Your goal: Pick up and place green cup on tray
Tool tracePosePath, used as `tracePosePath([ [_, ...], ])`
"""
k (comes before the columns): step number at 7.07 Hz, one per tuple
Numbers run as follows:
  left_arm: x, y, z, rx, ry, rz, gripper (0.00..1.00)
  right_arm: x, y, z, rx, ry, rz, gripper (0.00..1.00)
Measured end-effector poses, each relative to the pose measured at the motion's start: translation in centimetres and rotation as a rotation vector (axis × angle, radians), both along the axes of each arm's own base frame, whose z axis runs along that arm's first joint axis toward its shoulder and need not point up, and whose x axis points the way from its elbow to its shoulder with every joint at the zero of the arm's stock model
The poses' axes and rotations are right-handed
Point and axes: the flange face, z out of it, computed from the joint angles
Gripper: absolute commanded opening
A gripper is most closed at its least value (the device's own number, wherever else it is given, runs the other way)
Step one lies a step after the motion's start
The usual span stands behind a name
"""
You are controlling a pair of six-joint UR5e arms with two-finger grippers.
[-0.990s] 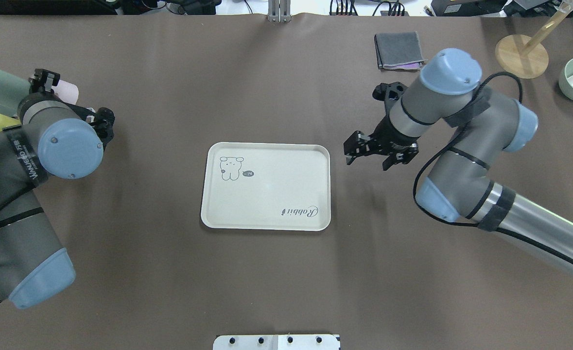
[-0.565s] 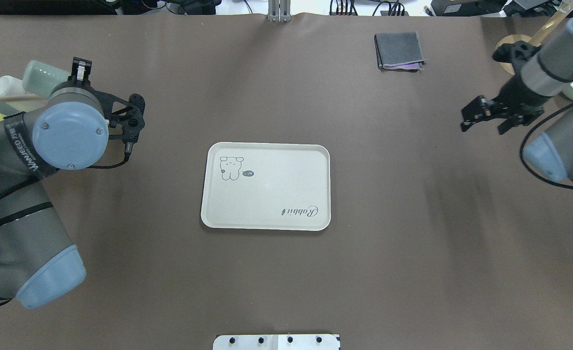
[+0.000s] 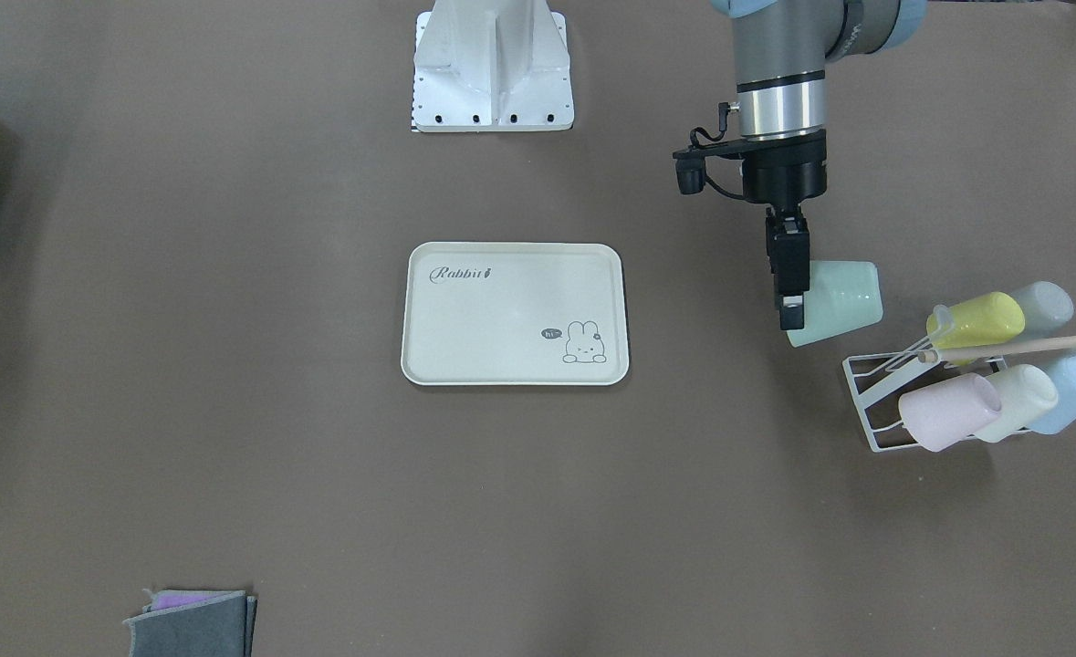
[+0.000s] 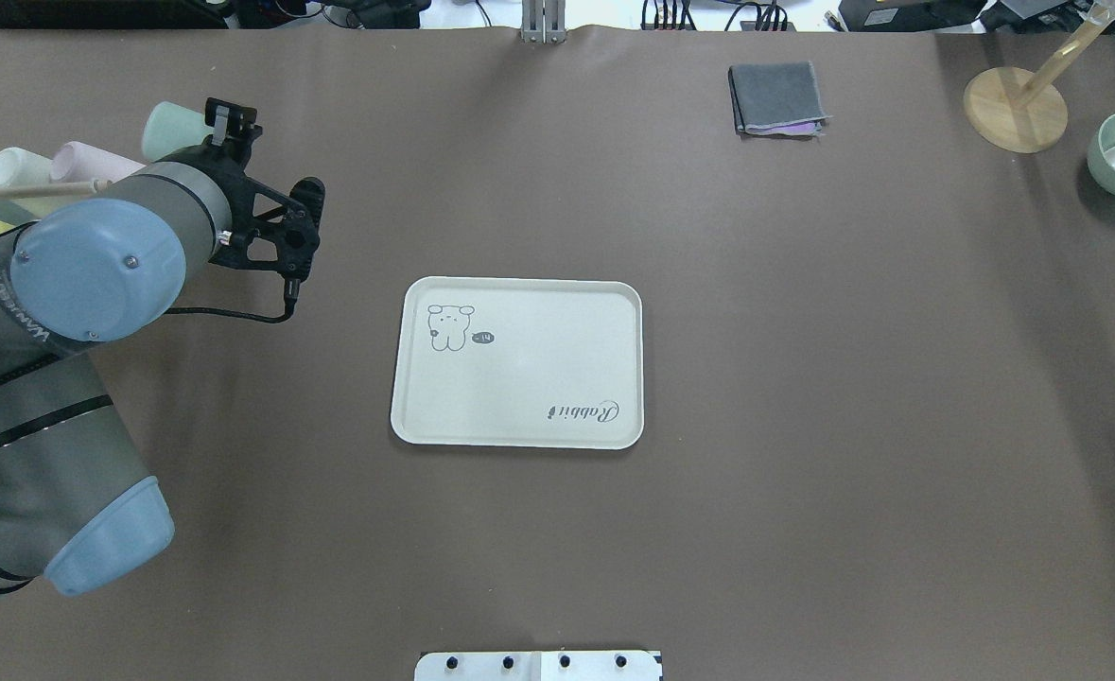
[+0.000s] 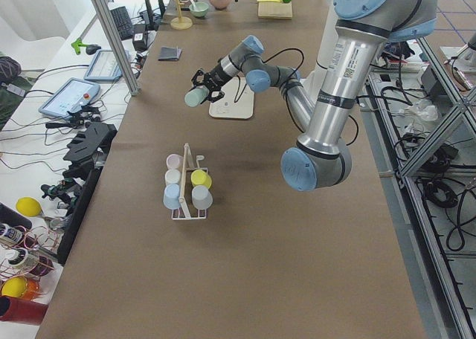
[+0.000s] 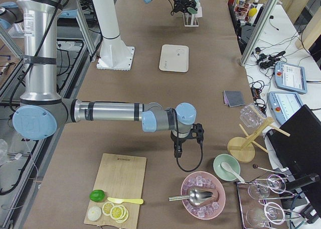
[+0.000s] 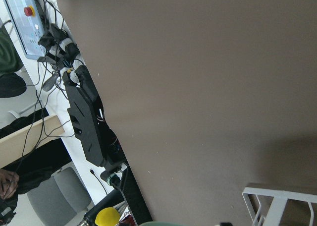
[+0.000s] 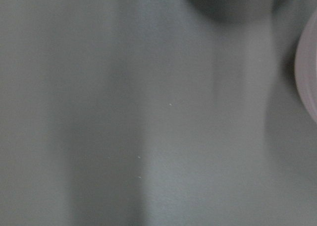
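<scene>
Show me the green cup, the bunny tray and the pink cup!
green cup [image 3: 840,297]: exterior front-facing view, on its side wall.
tray [image 3: 501,315]: exterior front-facing view, on its bare middle.
pink cup [image 3: 946,412]: exterior front-facing view, on its side wall.

Brown matte table [image 4: 803,473] fills the scene, evenly lit. Alongside runs a white bench [image 5: 30,157], cables and a tablet [image 5: 71,95] on it. An aluminium post [image 5: 111,34] rises, grey floor [image 5: 446,279] opposite.
</scene>
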Motion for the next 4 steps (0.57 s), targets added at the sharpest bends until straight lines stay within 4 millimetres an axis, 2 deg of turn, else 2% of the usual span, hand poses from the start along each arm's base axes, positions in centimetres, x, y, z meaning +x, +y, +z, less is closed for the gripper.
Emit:
tracePosePath([
  [1,1.0,0.3,-0.1,0.006,0.097,0.072,0.58,2.2,1.3,1.7,0.020,0.020,-0.018,1.00],
  [2,1.7,0.8,-0.5,-0.013,0.184,0.127,0.58,3.4,2.3,2.8,0.017,0.039,-0.031,1.00],
  [3,2.4,1.3,-0.9,-0.044,0.291,0.170,0.56,3.8,2.5,3.1,0.008,0.050,-0.047,1.00],
  [4,3.2,1.7,-1.1,-0.063,0.409,0.211,0.56,3.9,1.5,2.4,-0.019,0.057,-0.061,1.00],
])
